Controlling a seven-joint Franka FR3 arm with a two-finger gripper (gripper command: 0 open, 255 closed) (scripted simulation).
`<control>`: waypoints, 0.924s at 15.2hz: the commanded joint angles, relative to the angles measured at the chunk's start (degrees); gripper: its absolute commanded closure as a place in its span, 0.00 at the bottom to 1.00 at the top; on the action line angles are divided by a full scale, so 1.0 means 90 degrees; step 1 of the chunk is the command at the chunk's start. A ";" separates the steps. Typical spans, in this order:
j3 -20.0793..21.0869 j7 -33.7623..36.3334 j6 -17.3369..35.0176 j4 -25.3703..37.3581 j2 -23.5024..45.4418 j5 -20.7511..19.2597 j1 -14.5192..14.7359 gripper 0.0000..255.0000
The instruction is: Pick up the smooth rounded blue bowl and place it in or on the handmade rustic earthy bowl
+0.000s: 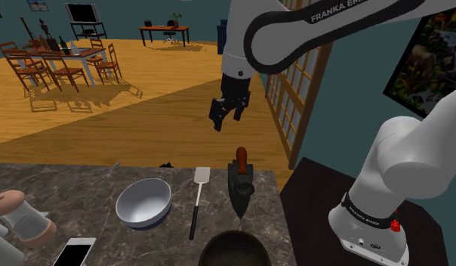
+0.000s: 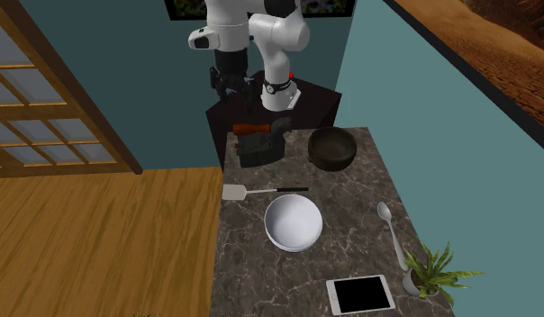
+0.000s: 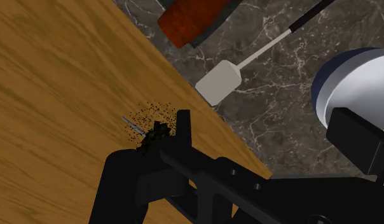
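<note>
Pincer (image 1: 228,119), black, two-finger, jaws apart and empty, hangs above the edge of the dark marbled surface (image 1: 68,189) bordering wooden floor (image 1: 143,113); rounded blue bowl (image 1: 143,202) with pale inside sits upright on that surface beside white black-handled spatula (image 1: 198,198), apart from dark brown rustic bowl (image 1: 234,248).

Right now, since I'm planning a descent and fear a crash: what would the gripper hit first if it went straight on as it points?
Probably the wooden floor, just off the counter. The gripper seems to miss the stone, though depth is unclear.
</note>
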 commanded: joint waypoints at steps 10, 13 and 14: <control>0.0758 0.1154 0.1475 0.0953 0.2525 -0.0437 0.0201 0.00; 0.0857 0.1549 0.1734 0.1371 0.3255 -0.0743 0.0320 0.00; 0.0871 0.1681 0.1805 0.1526 0.3500 -0.0853 0.0374 0.00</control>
